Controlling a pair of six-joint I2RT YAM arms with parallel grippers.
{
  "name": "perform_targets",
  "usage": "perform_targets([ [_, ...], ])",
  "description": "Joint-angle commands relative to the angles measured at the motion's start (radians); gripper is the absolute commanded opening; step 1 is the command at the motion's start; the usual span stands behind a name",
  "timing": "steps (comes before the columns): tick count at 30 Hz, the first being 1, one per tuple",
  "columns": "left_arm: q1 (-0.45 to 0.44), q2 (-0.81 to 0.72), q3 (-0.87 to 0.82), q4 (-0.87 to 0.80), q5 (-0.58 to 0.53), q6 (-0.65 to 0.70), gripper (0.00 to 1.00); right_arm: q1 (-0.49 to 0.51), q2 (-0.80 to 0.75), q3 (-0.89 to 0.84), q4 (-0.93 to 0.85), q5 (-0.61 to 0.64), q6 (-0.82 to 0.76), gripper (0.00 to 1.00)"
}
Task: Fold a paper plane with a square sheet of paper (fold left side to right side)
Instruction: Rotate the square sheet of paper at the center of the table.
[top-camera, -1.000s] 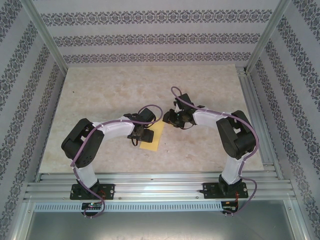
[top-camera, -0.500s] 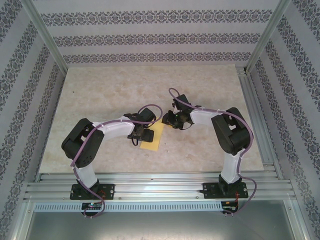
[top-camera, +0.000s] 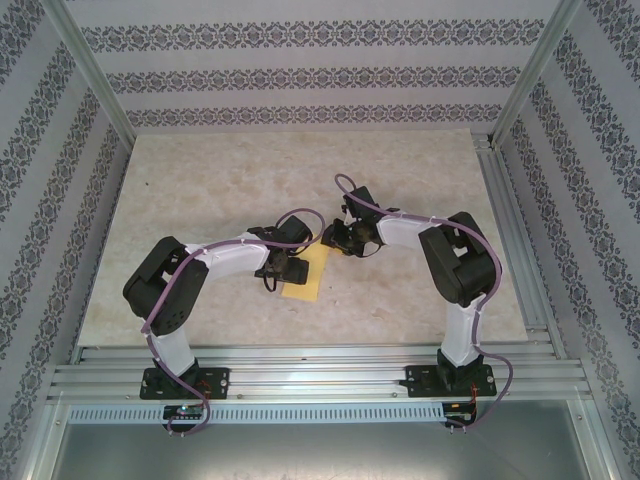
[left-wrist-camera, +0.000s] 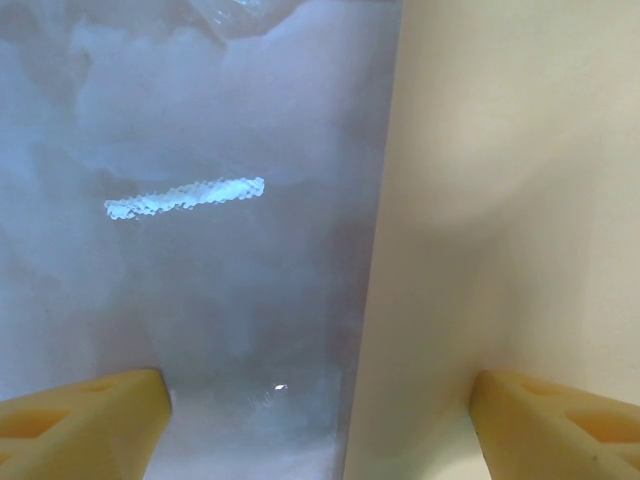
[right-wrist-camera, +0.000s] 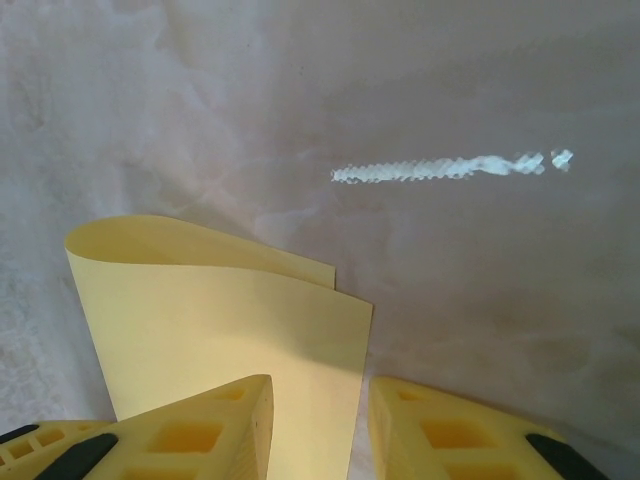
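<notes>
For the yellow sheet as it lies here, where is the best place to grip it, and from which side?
The lifted right edge of the square sheet of paper, approached from the right: it curls up off the table, so fingers can close around it. The right gripper is there; the left side lies flat.

The square sheet of paper (top-camera: 304, 272) lies on the table (top-camera: 200, 180), between both pincers.

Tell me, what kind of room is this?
Probably a robot test booth, not a home: two arms bolted to a metal rail, a marble-look table with yellow paper, and patterned wallpaper panels closing it in.
</notes>
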Motion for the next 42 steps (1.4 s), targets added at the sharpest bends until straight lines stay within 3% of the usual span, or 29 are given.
perform_targets([
  [1,0.001,0.043,-0.023,0.014,-0.031,-0.001,0.83,0.02,0.047,0.027,0.058,-0.015,0.009,0.32],
  [30,0.018,0.008,-0.041,0.002,-0.057,-0.002,0.84,0.024,0.07,0.079,0.088,-0.028,-0.01,0.25],
  [42,0.021,0.013,-0.054,0.012,-0.054,-0.003,0.84,0.014,-0.022,0.025,-0.02,0.03,-0.045,0.31],
])
